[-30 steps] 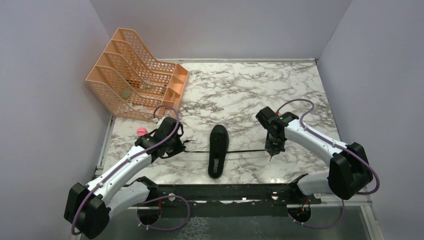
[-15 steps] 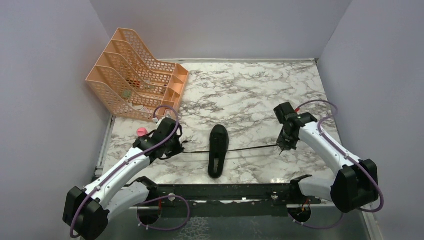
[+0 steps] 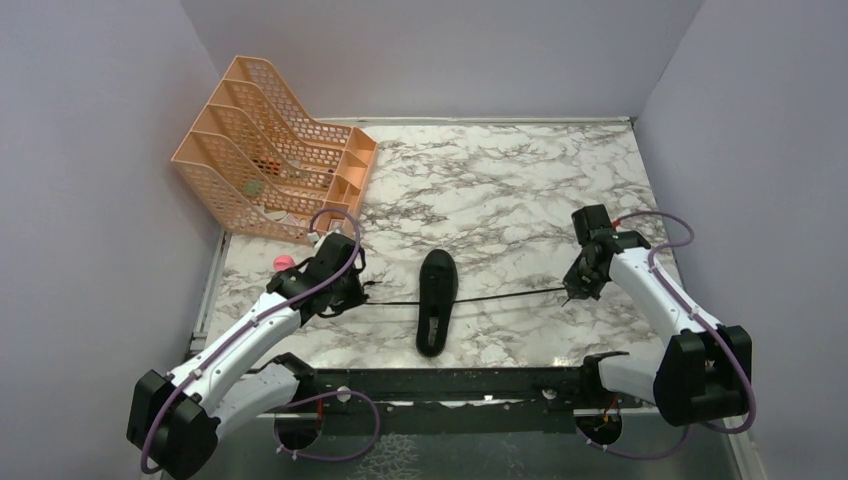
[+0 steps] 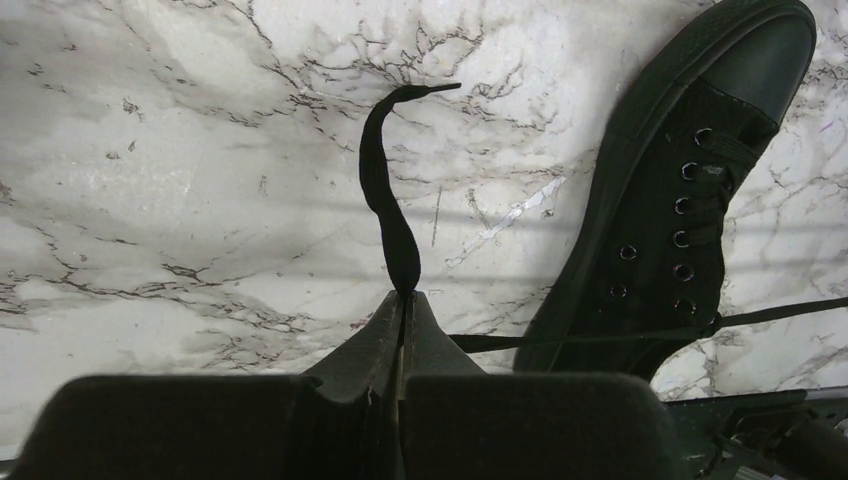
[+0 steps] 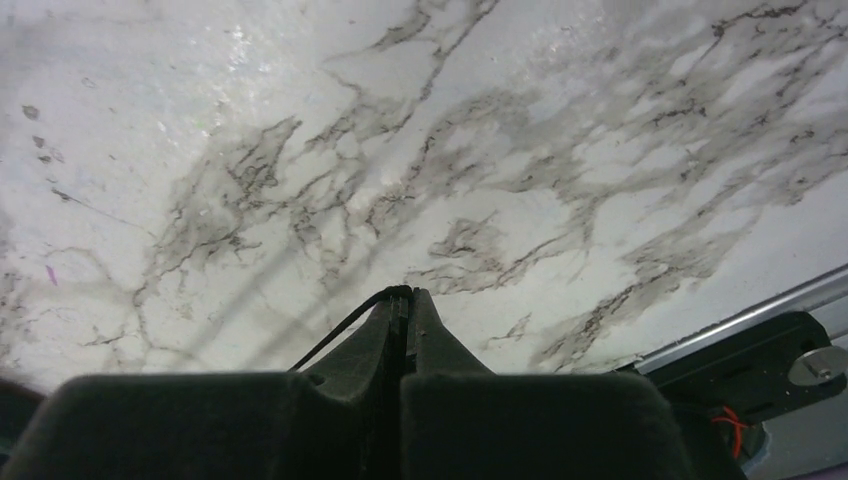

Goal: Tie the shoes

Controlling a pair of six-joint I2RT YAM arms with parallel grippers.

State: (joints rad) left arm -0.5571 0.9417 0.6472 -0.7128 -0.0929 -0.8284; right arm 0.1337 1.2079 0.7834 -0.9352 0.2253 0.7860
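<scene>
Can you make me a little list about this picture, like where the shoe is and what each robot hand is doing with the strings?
shoe: black low-cut shoe lying on the marble table, toe pointing away from the arms
left hand: shut on one lace end, left of the shoe
right hand: shut on the other lace end, right of the shoe
laces: stretched out sideways, not yet tied
also there: orange file rack in the far left corner
</scene>
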